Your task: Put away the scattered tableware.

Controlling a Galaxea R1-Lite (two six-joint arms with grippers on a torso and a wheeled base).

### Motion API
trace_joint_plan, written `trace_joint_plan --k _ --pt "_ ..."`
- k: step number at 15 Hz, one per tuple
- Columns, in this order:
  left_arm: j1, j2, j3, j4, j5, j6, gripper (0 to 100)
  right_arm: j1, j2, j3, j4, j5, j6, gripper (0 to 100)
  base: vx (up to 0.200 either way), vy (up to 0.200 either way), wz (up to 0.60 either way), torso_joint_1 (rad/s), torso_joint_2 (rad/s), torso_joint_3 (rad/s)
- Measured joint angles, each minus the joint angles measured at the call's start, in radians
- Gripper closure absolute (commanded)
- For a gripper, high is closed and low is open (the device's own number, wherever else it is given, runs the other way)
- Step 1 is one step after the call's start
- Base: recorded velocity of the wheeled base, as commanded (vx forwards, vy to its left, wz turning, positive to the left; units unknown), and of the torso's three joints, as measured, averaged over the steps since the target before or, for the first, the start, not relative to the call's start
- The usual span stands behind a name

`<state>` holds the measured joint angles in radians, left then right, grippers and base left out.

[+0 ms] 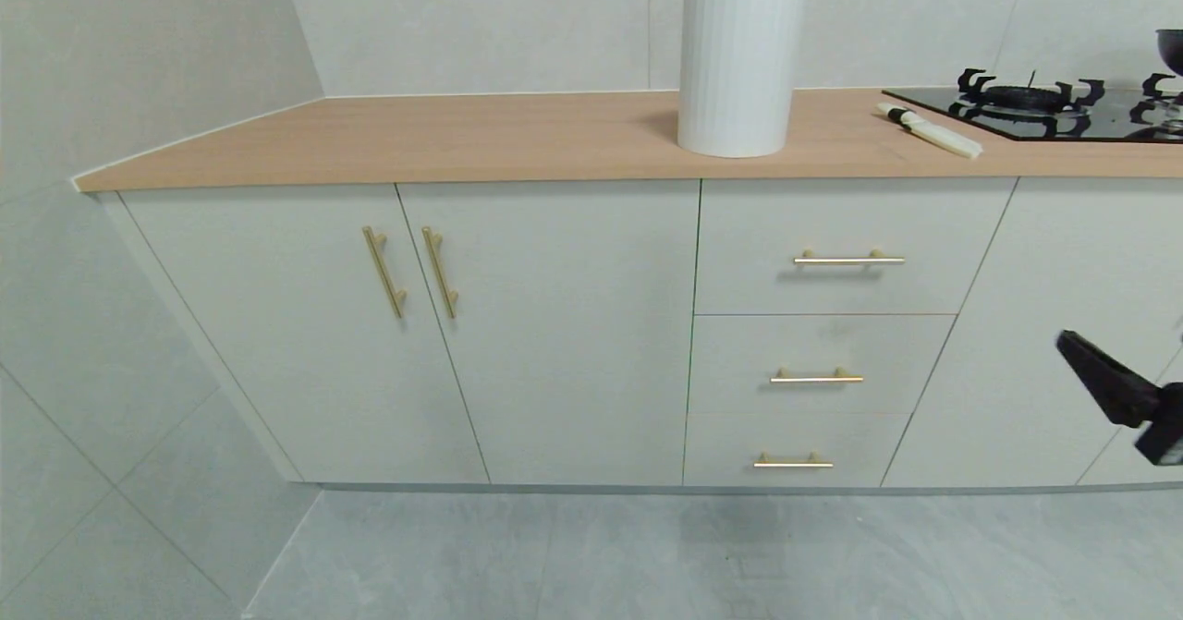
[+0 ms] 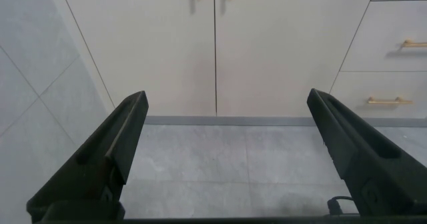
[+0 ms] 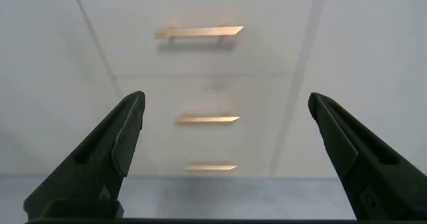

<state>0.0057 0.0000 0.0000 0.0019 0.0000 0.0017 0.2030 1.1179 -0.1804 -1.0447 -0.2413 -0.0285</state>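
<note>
One slim utensil (image 1: 929,130) lies on the right of the bench (image 1: 462,139), between the white canister (image 1: 737,66) and the hob (image 1: 1044,107). The left pincer (image 2: 227,97) and right pincer (image 3: 225,101) hang spread and empty, low before the cupboards. When it rises, the right one could clip a drawer handle (image 1: 848,258). A shallow grasp might skid the utensil towards the hob. There are three drawers, two doors and one canister.

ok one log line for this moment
left gripper open, facing cabinet doors | right gripper open, facing drawers | utensil on countertop by hob
</note>
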Motion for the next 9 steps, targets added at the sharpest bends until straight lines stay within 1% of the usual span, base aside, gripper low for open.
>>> trace_joint_plan --k 1,2,4,5,7,8,9 --pt "0.0 0.0 0.0 0.0 0.0 0.0 0 -0.001 -0.098 0.016 0.065 -0.019 -0.026 0 0.0 0.0 0.0 0.0 0.0 0.0" --pt "0.0 0.0 0.0 0.0 0.0 0.0 0 -0.003 -0.199 0.023 0.166 -0.039 -0.051 0 0.0 0.0 0.0 0.0 0.0 0.0" --pt "0.0 0.0 0.0 0.0 0.0 0.0 0 -0.02 -0.42 0.017 0.429 -0.071 -0.094 0 0.0 0.0 0.0 0.0 0.0 0.0" --pt "0.0 0.0 0.0 0.0 0.0 0.0 0 -0.035 -0.54 0.002 0.58 -0.081 -0.11 0 0.0 0.0 0.0 0.0 0.0 0.0" --pt "0.0 0.0 0.0 0.0 0.0 0.0 0 -0.072 -0.75 -0.042 0.858 -0.094 -0.132 0 0.0 0.0 0.0 0.0 0.0 0.0" --pt "0.0 0.0 0.0 0.0 0.0 0.0 0 -0.104 -0.846 -0.066 0.966 -0.098 -0.14 0 0.0 0.0 0.0 0.0 0.0 0.0" --pt "0.0 0.0 0.0 0.0 0.0 0.0 0 -0.14 -0.921 -0.082 1.021 -0.094 -0.146 0 0.0 0.0 0.0 0.0 0.0 0.0"
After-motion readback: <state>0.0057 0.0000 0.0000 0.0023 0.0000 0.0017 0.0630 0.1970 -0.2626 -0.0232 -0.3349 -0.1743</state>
